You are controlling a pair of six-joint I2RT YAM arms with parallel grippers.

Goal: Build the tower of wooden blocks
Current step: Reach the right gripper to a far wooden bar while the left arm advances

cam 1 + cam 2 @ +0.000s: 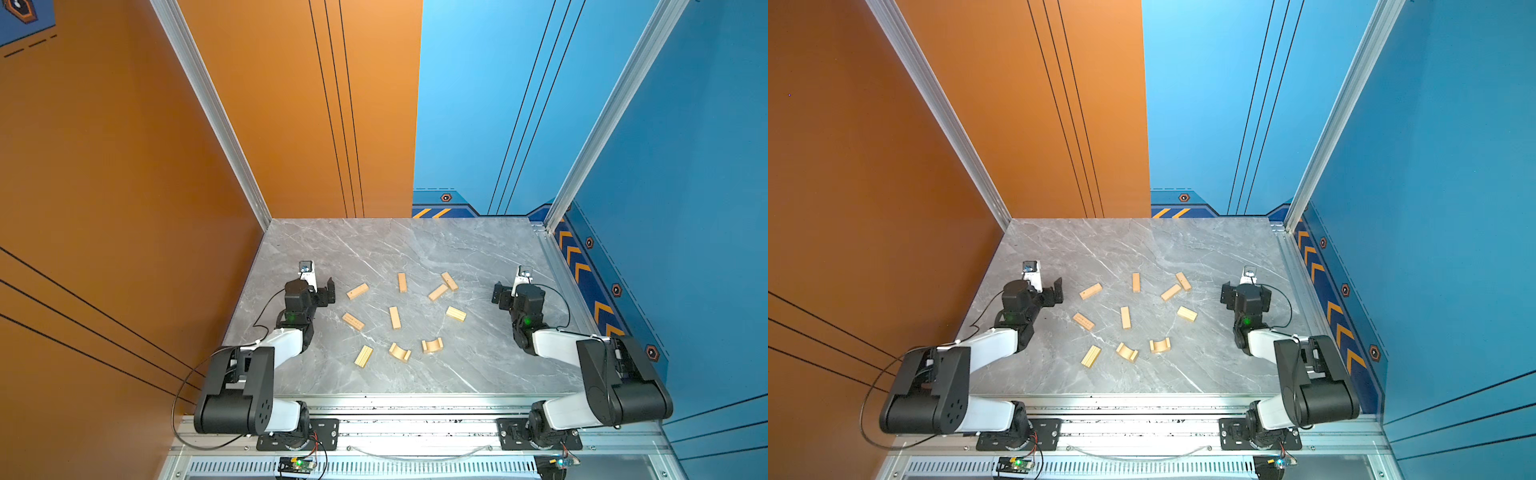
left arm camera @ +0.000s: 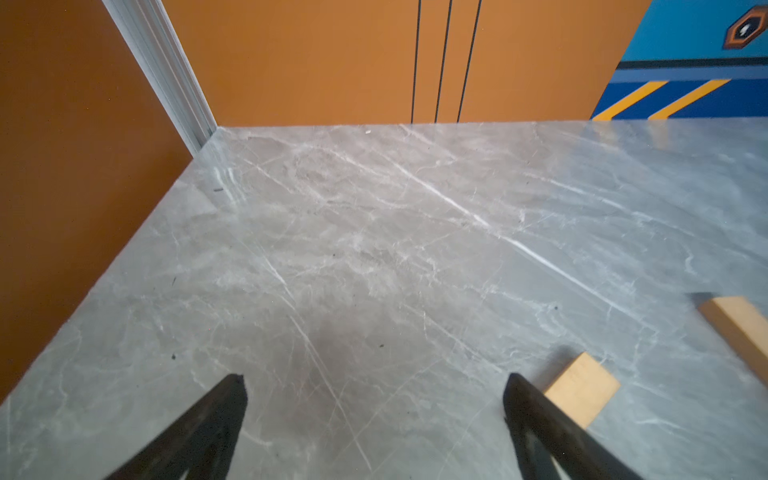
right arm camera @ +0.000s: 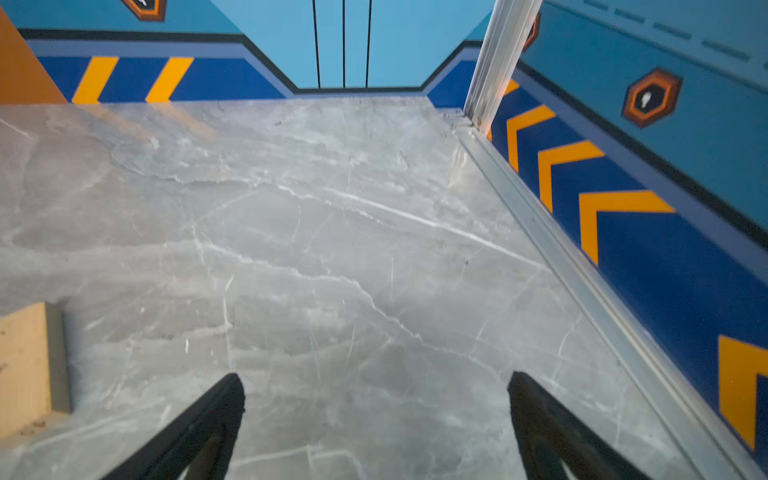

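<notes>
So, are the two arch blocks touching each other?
Apart. Both top views show a strip of bare table between the left arch and the right arch.

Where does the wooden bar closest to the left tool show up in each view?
In a top view: bar left of centre, among the scattered blocks.
In a top view: same spot.
Left wrist: lower right, beside the left tool.
Right wrist: not in it.
Landmark: the two slanted yellow stripes.

pale wood blocks [image 1: 395, 317], scattered flat (unstacked)
</notes>
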